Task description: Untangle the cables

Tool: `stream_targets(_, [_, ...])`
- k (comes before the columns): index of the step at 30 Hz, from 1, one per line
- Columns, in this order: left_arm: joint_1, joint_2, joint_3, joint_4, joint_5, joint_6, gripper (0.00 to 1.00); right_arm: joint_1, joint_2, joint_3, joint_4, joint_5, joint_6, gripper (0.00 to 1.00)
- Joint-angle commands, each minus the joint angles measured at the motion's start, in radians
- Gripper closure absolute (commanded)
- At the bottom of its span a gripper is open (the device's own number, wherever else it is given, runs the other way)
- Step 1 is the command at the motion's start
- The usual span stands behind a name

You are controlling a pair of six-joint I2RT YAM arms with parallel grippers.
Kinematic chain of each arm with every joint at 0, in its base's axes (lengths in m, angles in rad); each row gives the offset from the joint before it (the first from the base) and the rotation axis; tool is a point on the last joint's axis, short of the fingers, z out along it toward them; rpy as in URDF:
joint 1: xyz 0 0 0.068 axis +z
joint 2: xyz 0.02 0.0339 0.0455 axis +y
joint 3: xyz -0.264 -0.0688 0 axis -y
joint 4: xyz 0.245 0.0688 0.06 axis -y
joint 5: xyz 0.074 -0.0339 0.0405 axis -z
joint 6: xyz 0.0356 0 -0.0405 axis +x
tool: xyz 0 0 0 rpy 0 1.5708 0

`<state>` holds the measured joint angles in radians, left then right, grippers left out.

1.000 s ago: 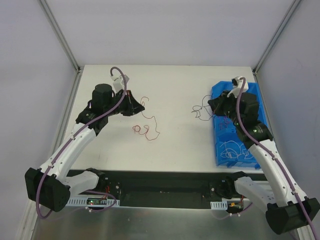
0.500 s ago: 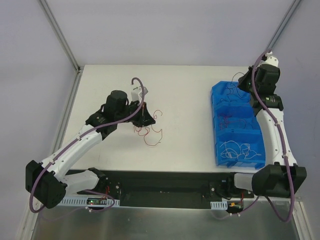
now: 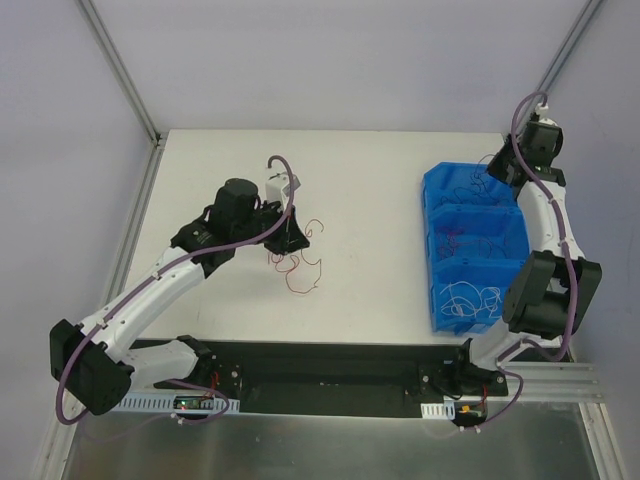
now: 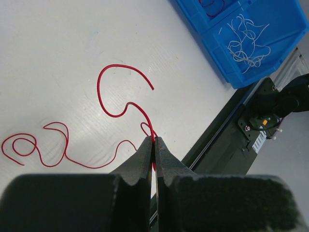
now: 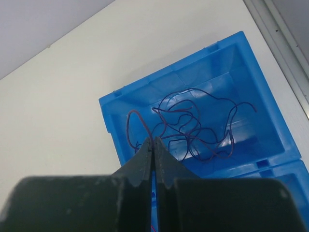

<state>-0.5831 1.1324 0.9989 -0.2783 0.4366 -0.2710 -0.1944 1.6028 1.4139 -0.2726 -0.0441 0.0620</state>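
Observation:
A thin red cable [image 3: 287,264] curls on the white table left of centre. My left gripper [image 3: 295,240] stands over it, shut on one strand. In the left wrist view the red cable [image 4: 116,96] runs up between the closed fingertips of the left gripper [image 4: 154,140]. My right gripper [image 3: 495,168] hangs over the far compartment of the blue bin [image 3: 434,250]. There it is shut on a loop of dark purple cable [image 5: 193,121], pinched at the tips of the right gripper [image 5: 153,141]. Most of that cable lies loose in the compartment.
The bin has three compartments: purple cables [image 3: 465,185] far, dark and red strands in the middle, white cables [image 3: 470,300] near. The bin [image 4: 207,29] also shows in the left wrist view. A black rail [image 3: 330,375] runs along the table's near edge.
My left gripper moved a little right and down, still shut on the red cable. My right arm swung from the left edge of the bin to the far compartment, taking the purple cable along.

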Motion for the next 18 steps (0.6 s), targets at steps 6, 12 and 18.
stream_targets(6, [-0.006, 0.024, 0.073, -0.001, 0.043, -0.011, 1.00, -0.007, 0.049, 0.099, -0.060, -0.027, 0.038, 0.91])
stream_targets(12, [-0.006, 0.050, 0.119, -0.002, 0.119, -0.060, 1.00, -0.007, 0.020, 0.039, -0.163, 0.125, -0.013, 0.67])
stream_targets(18, [-0.006, 0.113, 0.170, 0.062, 0.260, -0.149, 1.00, 0.059, -0.111, -0.064, -0.148, 0.138, -0.047, 0.60])
